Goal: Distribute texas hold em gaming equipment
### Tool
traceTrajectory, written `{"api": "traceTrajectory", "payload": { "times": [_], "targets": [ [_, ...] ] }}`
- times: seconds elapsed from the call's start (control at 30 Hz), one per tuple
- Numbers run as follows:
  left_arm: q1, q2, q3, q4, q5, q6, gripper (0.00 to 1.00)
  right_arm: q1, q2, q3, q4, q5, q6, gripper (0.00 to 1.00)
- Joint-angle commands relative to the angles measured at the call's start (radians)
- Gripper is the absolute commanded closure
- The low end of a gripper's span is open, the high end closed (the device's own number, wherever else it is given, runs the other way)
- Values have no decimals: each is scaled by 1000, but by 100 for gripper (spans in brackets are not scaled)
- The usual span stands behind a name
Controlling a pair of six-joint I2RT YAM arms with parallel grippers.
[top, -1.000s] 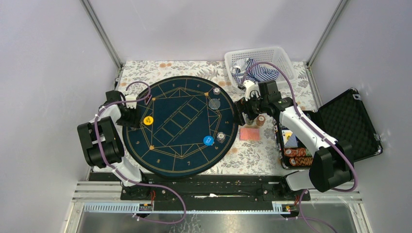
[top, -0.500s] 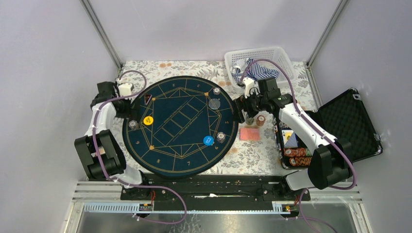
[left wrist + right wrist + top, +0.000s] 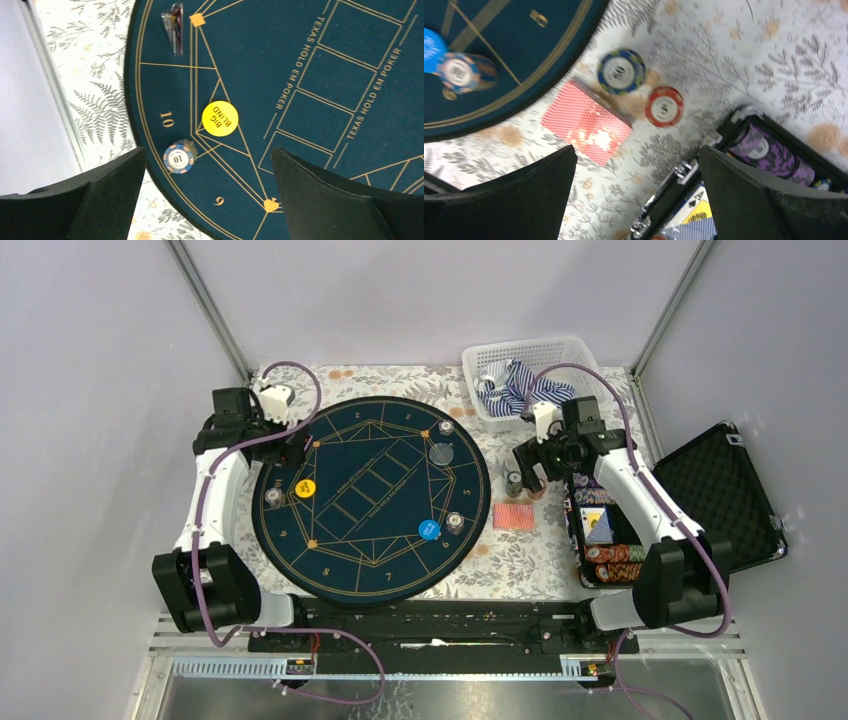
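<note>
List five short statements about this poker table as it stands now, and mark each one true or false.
1. The yellow BIG BLIND disc lies on the navy mat. True.
2. The red-backed card deck lies on the mat. False: it lies on the floral cloth beside the mat.
3. The left claw and right claw are both open and empty. True.
4. The red chip stack sits inside the black case. False: it stands on the floral cloth near the blue-green chip stack.
5. The white basket is empty. False: striped cloth lies in it.
</note>
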Motion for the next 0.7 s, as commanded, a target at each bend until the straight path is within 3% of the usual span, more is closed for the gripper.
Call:
{"api": "traceTrajectory", "payload": {
  "times": [0.0,0.67],
  "targets": [
    [-43,-32,20,1,11,-49,1,-28,30,-54,0,132,-70,0],
    [-84,-64,24,0,-6,-67,1,-33,275,-29,144,157,-35,21]
  ]
}}
